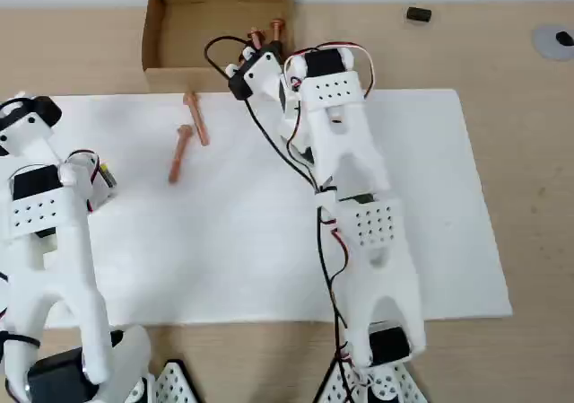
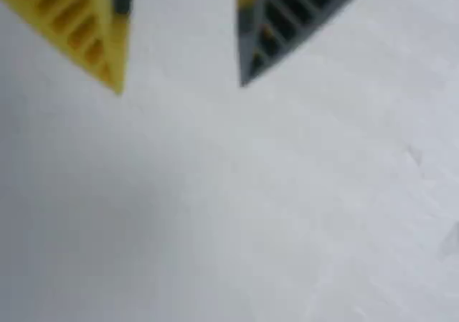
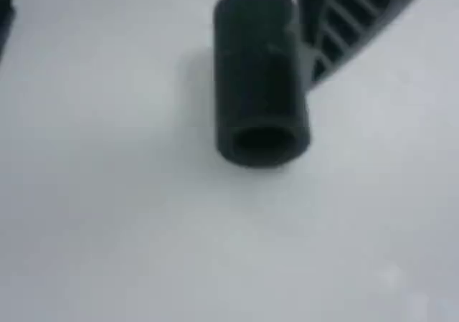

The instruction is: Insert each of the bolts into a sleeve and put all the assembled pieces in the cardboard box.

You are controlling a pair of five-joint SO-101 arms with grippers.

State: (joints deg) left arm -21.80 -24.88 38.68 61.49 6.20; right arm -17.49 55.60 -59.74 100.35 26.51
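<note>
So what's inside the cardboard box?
Two bolts show in the box's near corner; an arm covers their lower parts and whatever lies beneath it.

Left claw (image 2: 179,85) spread, right claw (image 3: 159,57) spread

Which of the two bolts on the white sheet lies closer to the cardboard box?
The bolt with its head by the front wall of the cardboard box; the other bolt lies farther out on the white sheet.
</note>
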